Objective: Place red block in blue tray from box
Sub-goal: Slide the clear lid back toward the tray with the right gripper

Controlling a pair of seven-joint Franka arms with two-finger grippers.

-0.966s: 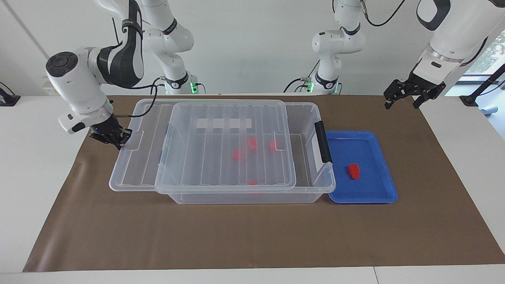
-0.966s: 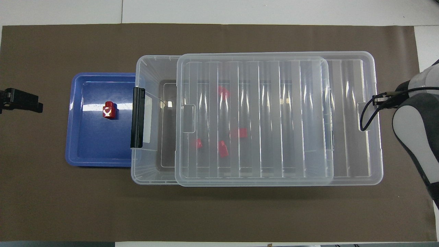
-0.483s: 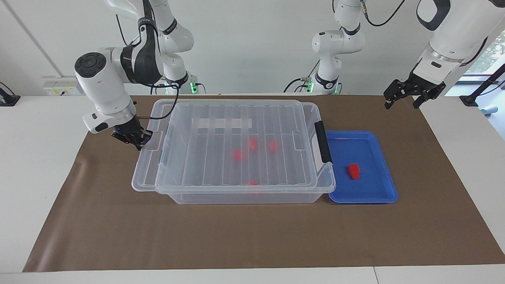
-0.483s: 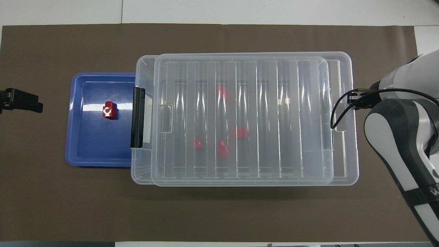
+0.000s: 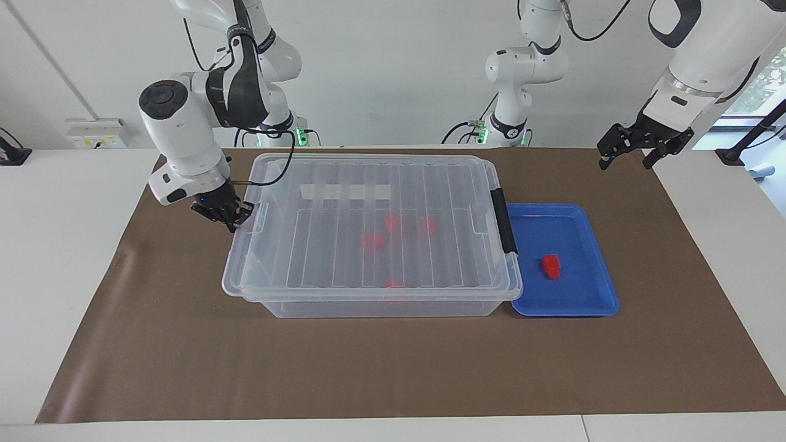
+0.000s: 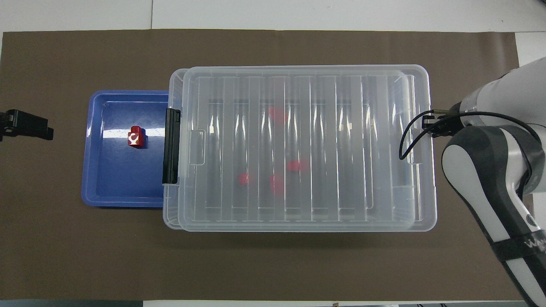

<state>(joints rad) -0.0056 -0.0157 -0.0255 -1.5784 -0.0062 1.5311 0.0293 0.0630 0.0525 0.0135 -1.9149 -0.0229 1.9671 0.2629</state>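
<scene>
Red block (image 5: 551, 266) sits in the tray (image 5: 589, 304), just beside the box (image 5: 381, 304). Right gripper (image 5: 222, 213) clamps the lid (image 5: 368, 184) tab at the box's end, likely to seat it shut. Left gripper (image 5: 635, 149) waits, fingers spread, above the mat past the tray.

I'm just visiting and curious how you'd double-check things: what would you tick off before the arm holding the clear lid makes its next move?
1. Small bright red plastic block in the shallow blue plastic tray: ok.
2. Ribbed clear plastic lid fully seated on the large clear plastic box: not ok, it overhangs toward the right arm's end.
3. Right gripper at the lid's end tab: ok; grip cannot tell.
4. Left gripper, waiting above the mat near the tray, clear of the lid: ok.
5. Black latch fastened: cannot tell.
</scene>
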